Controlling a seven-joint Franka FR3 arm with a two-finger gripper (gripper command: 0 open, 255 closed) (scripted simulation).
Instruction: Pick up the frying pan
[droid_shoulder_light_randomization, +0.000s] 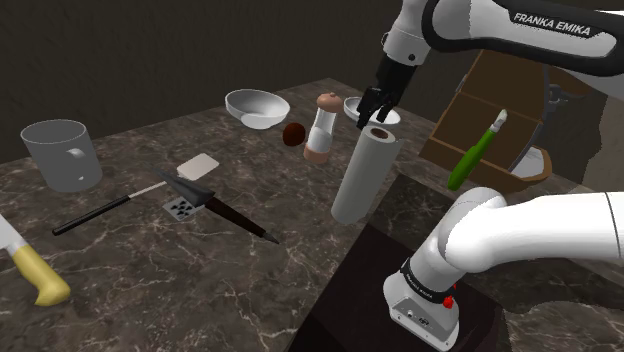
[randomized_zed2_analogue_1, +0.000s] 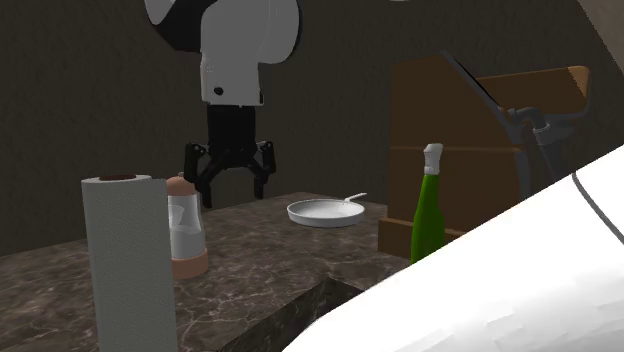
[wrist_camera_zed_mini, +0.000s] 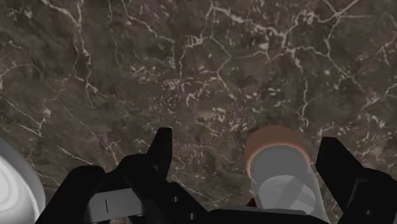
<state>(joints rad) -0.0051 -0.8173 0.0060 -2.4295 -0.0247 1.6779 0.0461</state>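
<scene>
The frying pan (randomized_zed2_analogue_1: 323, 212) is small, pale and shallow, and lies flat on the dark marble counter (randomized_zed2_analogue_1: 270, 260) with its thin handle (randomized_zed2_analogue_1: 354, 200) pointing toward the brown box. In the shoulder view the pan (droid_shoulder_light_randomization: 388, 116) is partly hidden behind my hand. My black gripper (randomized_zed2_analogue_1: 232, 192) hangs open above the counter, between the pan and a pepper grinder (randomized_zed2_analogue_1: 186, 235), touching neither. In the wrist view my gripper (wrist_camera_zed_mini: 248, 137) is spread wide over bare marble, with the grinder's lower part below and near one finger. A pale round edge (wrist_camera_zed_mini: 14, 188) beside the other finger is probably the pan.
A paper towel roll (droid_shoulder_light_randomization: 364, 176) stands near the stand. A green bottle (droid_shoulder_light_randomization: 477, 152) leans by the brown box (droid_shoulder_light_randomization: 470, 115). Farther along the counter are a white bowl (droid_shoulder_light_randomization: 254, 106), a brown ball (droid_shoulder_light_randomization: 294, 135), a grey pot (droid_shoulder_light_randomization: 62, 155), a spatula (droid_shoulder_light_randomization: 184, 206) and a yellow-handled knife (droid_shoulder_light_randomization: 35, 275).
</scene>
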